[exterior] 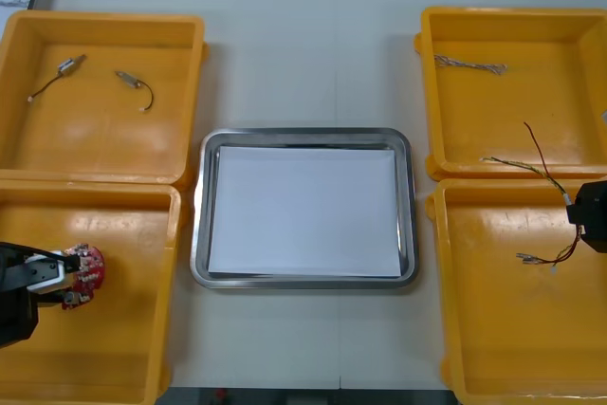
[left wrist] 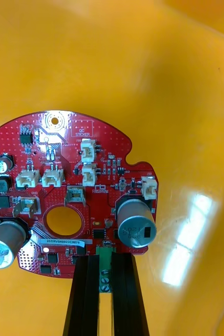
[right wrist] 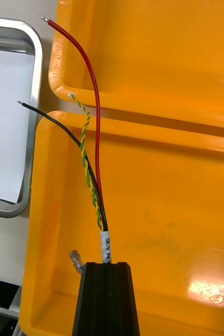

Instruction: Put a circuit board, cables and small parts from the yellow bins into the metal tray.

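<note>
A round red circuit board (exterior: 88, 267) (left wrist: 64, 189) is held by its edge in my left gripper (exterior: 64, 277) (left wrist: 105, 260), which is shut on it over the near-left yellow bin (exterior: 133, 348). My right gripper (exterior: 575, 208) (right wrist: 106, 265) is shut on a cable bundle (exterior: 536, 154) (right wrist: 93, 178) of red, black and twisted yellow-green wires. The wires fan out across the wall between the two right bins. The metal tray (exterior: 199, 234) (right wrist: 32, 68), white inside, lies between the bins.
The other end of the held cable (exterior: 545, 258) bundle hangs over the near-right bin (exterior: 512, 329), close to my right gripper. A twisted cable (exterior: 469, 65) rests in the far-right bin (exterior: 517, 120). Two small metal parts (exterior: 68, 68) with leads sit in the far-left bin (exterior: 95, 139).
</note>
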Action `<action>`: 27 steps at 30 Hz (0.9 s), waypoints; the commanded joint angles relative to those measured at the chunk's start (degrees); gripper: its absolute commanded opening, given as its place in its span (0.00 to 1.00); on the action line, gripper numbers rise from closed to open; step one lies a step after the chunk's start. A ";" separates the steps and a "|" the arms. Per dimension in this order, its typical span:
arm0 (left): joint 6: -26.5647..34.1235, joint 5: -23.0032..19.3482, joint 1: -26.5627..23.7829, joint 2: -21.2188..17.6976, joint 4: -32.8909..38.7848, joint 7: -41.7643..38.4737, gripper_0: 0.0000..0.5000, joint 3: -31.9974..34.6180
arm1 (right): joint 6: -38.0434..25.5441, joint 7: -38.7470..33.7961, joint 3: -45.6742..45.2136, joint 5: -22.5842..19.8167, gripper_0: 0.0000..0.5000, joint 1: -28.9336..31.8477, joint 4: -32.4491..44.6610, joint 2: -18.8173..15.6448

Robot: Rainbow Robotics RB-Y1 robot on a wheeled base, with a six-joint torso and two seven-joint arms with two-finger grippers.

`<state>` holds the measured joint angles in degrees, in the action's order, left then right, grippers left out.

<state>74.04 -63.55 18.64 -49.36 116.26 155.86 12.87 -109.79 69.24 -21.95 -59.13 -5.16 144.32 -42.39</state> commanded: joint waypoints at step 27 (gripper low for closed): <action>22.64 -9.40 -14.07 -3.81 9.25 -2.23 0.00 16.40 | -0.21 -2.00 0.42 -0.37 0.00 -1.08 1.23 -0.85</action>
<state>95.52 -73.16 7.28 -49.60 122.43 155.86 27.15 -109.80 69.24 -21.95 -59.13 -5.17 144.32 -42.39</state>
